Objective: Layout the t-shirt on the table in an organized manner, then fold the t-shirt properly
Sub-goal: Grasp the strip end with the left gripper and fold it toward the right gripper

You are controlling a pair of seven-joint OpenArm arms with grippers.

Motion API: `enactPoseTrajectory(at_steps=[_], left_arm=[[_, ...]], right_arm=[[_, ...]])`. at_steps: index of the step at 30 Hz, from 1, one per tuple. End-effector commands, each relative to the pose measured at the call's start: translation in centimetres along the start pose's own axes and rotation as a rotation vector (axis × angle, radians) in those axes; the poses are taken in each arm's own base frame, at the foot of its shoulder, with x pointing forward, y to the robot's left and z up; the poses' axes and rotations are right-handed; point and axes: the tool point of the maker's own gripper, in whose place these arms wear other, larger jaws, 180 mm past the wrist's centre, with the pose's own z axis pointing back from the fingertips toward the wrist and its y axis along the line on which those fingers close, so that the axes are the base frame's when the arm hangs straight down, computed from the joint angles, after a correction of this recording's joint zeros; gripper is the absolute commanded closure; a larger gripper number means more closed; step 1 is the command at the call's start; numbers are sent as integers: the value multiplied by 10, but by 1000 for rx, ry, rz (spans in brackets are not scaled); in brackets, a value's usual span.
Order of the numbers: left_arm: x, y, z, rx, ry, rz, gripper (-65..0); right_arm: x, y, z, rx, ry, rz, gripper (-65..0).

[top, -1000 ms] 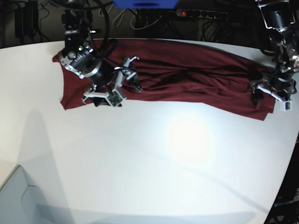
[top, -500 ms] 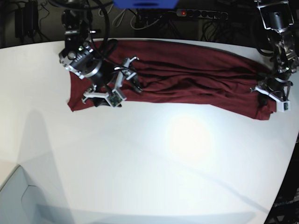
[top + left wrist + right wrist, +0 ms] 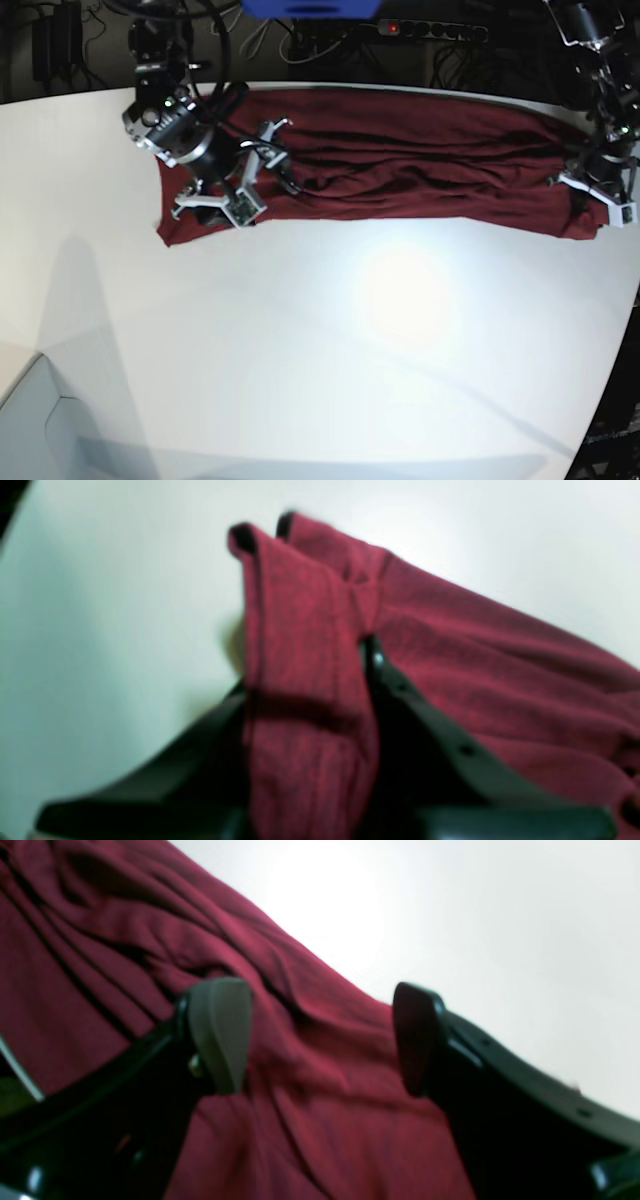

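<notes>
Since a second ago: t-shirt (image 3: 400,165) pulled to the right across the far side of the table (image 3: 330,340), its near edge now almost straight, the deep dark creases at the middle partly smoothed. Right-hand end of the cloth drawn outward and up toward the table's far right edge; left-hand corner shifted slightly inward and nearer.

Left gripper (image 3: 597,195), at the right of the base view, moved up and outward, now clamped on the t-shirt's end; in the left wrist view a band of maroon cloth (image 3: 305,705) pinched tight between the black fingers (image 3: 400,690), a folded corner sticking out beyond them. Right gripper (image 3: 245,180), at the left of the base view, shifted only a little, jaws spread wide above the cloth; in the right wrist view both pads (image 3: 220,1032) apart, wrinkled fabric (image 3: 320,1080) visible between them, nothing held.

T-shirt: dark maroon, plain, thin, lying as one long rumpled strip with lengthwise folds, on white tabletop.

No readable writing, brand or label anywhere.
</notes>
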Motion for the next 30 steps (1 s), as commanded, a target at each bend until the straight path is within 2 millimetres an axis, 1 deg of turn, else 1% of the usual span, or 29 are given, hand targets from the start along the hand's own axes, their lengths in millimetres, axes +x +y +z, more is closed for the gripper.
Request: enactPoseTrajectory(at_steps=[1,3,7,11,13,14,17,18,24,25,26,29,30], left_arm=[[39,-3,6,-16,-114,-31,0],[46,-9,15,-25,-141,-59,0],[55,-33,32,-57,-193,-78,0],[54,-62,55,-87,-234,-69,0],[49,-72,63,-89,-216,-79,0],[43,-80,65,-88,-192,-93,0],[36,-108,69,-81,-154,-189,0],[33,-121,69,-83,-146,-215,0],[19,-183,74,-76,-109,-341,0],[17,-193,74,-84,-104,-360,0],[15,-199,74,-84,-99,-388,0],[12,-225,76,-133,-99,-460,0],[8,-238,79,-169,-98,-473,0]], right_arm=[[17,-1,1,1,-61,2,-444],[18,-2,1,1,-63,1,-444],[19,-2,1,-1,-64,4,-444],[20,-3,1,-2,-67,5,-444],[20,-3,1,-3,-69,7,-444],[20,-3,1,-3,-70,7,-444],[20,-3,1,-3,-72,7,-444],[20,-3,1,-3,-72,7,-444],[23,-3,1,-3,-80,5,-444],[23,-3,1,-3,-80,5,-444],[24,-3,2,-4,-82,6,-444],[24,-3,2,-5,-83,7,-444],[24,-3,2,-5,-83,7,-444]])
